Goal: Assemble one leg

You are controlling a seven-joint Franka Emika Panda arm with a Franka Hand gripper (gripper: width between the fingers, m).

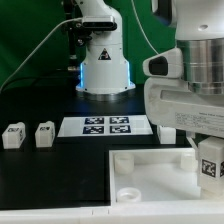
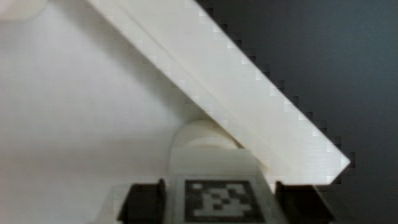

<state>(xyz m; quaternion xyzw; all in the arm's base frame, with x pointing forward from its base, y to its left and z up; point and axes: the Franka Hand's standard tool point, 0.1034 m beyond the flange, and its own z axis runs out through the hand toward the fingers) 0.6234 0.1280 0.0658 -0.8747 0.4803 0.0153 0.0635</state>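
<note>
My gripper (image 1: 203,150) is at the exterior view's right, shut on a leg (image 1: 211,167), a small white block with a black-and-white tag. It holds the leg over the right side of the large white panel (image 1: 150,172). In the wrist view the tagged leg (image 2: 206,150) sits between my two black fingers (image 2: 146,203), and my gripper (image 2: 217,208) points it down at a round corner socket of the panel, close beside the panel's raised rim (image 2: 231,85). I cannot tell whether the leg's far end touches the panel.
Two more legs (image 1: 12,135) (image 1: 44,134) stand on the black table at the exterior view's left. The marker board (image 1: 105,126) lies in the middle behind the panel. The arm's base (image 1: 103,62) stands at the back. A round socket (image 1: 128,190) shows in the panel's near corner.
</note>
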